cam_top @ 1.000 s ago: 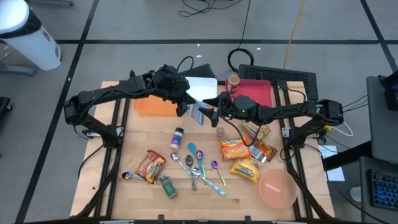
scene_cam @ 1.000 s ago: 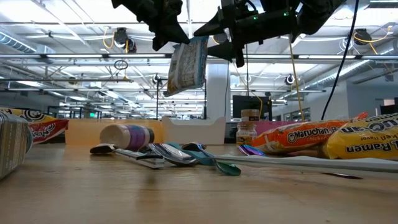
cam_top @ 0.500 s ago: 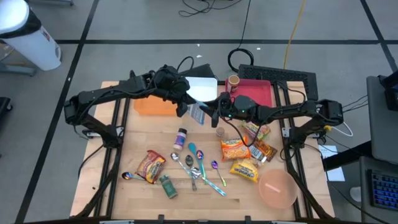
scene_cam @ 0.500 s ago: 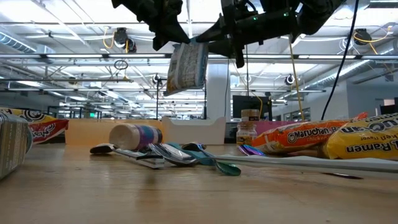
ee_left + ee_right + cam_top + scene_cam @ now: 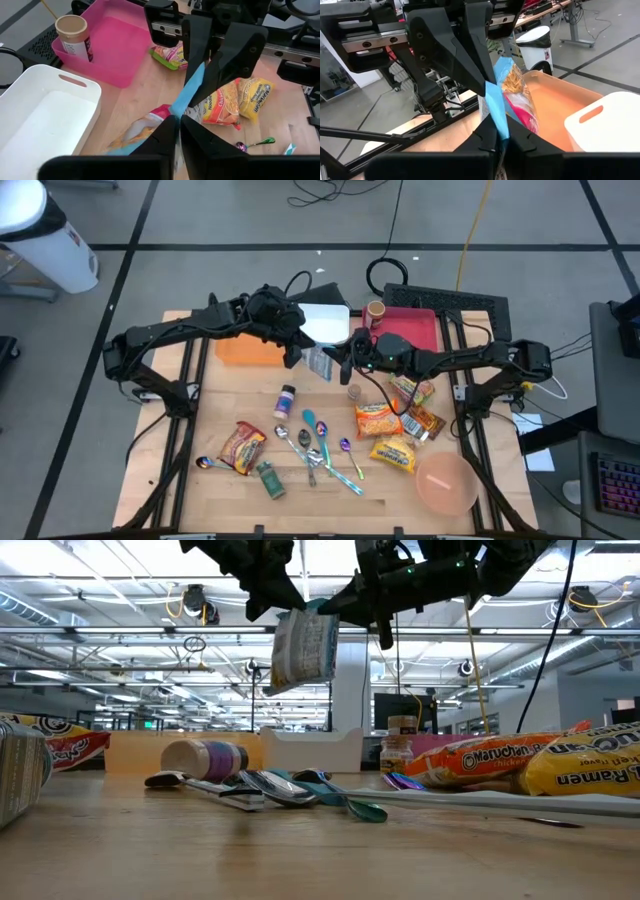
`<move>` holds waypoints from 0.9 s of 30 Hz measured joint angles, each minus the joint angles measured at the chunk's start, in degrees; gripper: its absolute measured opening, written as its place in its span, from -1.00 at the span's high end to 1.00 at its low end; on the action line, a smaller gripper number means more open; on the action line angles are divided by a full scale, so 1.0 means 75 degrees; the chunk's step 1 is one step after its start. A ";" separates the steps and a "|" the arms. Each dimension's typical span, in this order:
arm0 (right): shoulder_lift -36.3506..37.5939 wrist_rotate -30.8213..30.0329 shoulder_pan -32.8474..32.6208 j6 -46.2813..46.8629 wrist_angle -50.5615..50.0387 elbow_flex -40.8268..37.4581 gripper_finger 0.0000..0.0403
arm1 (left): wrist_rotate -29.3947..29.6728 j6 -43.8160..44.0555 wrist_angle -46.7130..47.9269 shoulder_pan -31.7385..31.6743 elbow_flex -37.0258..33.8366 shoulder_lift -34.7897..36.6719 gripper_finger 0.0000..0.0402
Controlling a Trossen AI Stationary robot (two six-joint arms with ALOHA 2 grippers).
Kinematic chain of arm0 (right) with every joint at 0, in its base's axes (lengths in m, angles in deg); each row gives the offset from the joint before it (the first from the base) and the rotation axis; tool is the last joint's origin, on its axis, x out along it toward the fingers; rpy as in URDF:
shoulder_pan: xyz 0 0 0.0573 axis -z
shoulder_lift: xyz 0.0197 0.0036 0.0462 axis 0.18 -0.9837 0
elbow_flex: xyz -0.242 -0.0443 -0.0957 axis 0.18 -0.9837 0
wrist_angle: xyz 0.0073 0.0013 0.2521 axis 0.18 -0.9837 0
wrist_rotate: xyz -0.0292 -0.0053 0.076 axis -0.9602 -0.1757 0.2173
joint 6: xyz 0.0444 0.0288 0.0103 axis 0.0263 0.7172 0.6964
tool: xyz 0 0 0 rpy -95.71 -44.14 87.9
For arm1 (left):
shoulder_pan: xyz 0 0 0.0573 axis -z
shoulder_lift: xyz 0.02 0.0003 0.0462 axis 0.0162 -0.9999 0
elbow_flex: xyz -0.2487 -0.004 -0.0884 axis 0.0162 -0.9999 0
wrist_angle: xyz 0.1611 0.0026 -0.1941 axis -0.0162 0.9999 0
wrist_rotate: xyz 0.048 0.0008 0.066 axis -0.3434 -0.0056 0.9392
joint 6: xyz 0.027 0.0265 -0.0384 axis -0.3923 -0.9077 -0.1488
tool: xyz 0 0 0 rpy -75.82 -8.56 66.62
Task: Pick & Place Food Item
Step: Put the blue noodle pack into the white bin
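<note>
Two grippers now pinch the same snack packet (image 5: 319, 361), which hangs in the air above the back middle of the table (image 5: 215, 510), in front of the white bin (image 5: 327, 319) and beside the orange bin (image 5: 247, 351). The left gripper (image 5: 297, 351) has its jaws pressed together on one edge of the packet, and the right gripper (image 5: 338, 356) has its jaws clamped on the blue edge opposite. A second ago the right jaws stood spread just beside the packet; since then they have closed onto it, while the left arm has held its place. In the low view the packet (image 5: 304, 648) looks slightly more upright than before, though the angle makes that hard to judge. Below, the small lavender bottle (image 5: 286, 400) lies on its side near the spoons (image 5: 322, 452).
</note>
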 joint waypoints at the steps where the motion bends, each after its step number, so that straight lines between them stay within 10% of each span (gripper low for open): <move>1: 0.0000 0.0003 0.0000 -0.0007 0.0000 0.0000 0.99 | 0.0001 -0.0020 0.0000 0.0000 0.0000 0.0000 0.82; 27: 0.0000 0.2069 0.0649 0.0625 -0.0049 -0.0006 1.00 | -0.0972 -0.1384 0.0543 0.0118 0.0994 0.0000 -0.13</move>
